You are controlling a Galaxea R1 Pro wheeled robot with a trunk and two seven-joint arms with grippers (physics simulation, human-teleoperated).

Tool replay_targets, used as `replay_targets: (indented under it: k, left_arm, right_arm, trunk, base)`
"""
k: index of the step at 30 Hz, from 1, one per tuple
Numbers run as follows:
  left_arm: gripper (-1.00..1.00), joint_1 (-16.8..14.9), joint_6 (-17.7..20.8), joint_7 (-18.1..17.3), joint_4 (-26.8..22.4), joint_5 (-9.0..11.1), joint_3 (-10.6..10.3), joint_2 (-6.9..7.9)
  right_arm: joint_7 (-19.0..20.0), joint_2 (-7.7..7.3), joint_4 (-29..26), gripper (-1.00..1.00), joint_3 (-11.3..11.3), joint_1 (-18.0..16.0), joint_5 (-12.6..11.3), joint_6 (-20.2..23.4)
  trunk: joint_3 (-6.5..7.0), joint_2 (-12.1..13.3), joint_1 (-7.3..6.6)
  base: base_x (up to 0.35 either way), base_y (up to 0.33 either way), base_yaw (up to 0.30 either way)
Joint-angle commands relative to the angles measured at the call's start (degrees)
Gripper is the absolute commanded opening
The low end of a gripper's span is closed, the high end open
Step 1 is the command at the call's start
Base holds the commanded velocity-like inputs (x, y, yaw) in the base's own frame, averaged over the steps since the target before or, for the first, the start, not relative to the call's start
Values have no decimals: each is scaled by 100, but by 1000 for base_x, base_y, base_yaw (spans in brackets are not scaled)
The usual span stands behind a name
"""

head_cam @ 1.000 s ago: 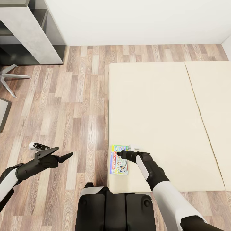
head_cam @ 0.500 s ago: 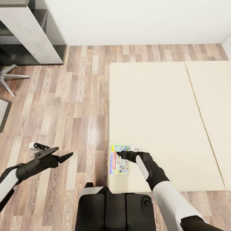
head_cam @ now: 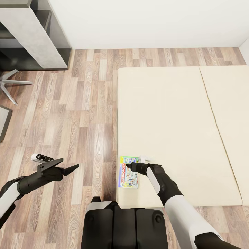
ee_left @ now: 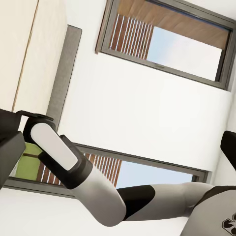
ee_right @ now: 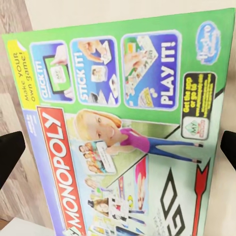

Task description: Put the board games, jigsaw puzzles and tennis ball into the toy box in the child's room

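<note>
A Monopoly board game (head_cam: 128, 176) lies flat on the cream bed (head_cam: 173, 121), close to its near left corner. My right gripper (head_cam: 130, 166) hovers just over the box's far end. In the right wrist view the printed lid (ee_right: 123, 137) spreads out under my right gripper (ee_right: 118, 147), whose dark fingertips (ee_right: 10, 153) stand wide apart at either side, open and holding nothing. My left gripper (head_cam: 71, 163) hangs open over the wooden floor, left of the bed, empty.
A pale grey shelving unit (head_cam: 27, 31) with dark shelves stands at the far left, against the white wall. Chair legs (head_cam: 10, 84) and a dark grey edge (head_cam: 3, 121) sit at the left border. Wooden floor (head_cam: 86, 103) lies between shelving unit and bed.
</note>
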Motion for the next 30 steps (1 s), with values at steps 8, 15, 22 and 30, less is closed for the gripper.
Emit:
replay_targets:
  k: [8,15,22,30]
  left_arm:
    - [100,-4,27,-14,3,21,-13,13]
    - [100,-4,27,-14,1,21,-13,14]
    - [100,-4,27,-14,2,21,-13,14]
    - [100,-4,27,-14,1,21,-13,14]
  right_arm:
    - [10,0,-5,100,-3,-1,5,28]
    - [10,0,-2,100,5,-1,5,30]
    - [10,0,-2,100,6,-1,5,28]
    - [10,0,-2,100,3,-1,5,28]
  trunk:
    - [-6,-9,3]
    - [-6,-9,3]
    - [-6,-9,3]
    - [-6,-9,3]
  base:
    - [0,102,0]
    - [0,7,0]
    - [0,0,0]
    - [0,49,0]
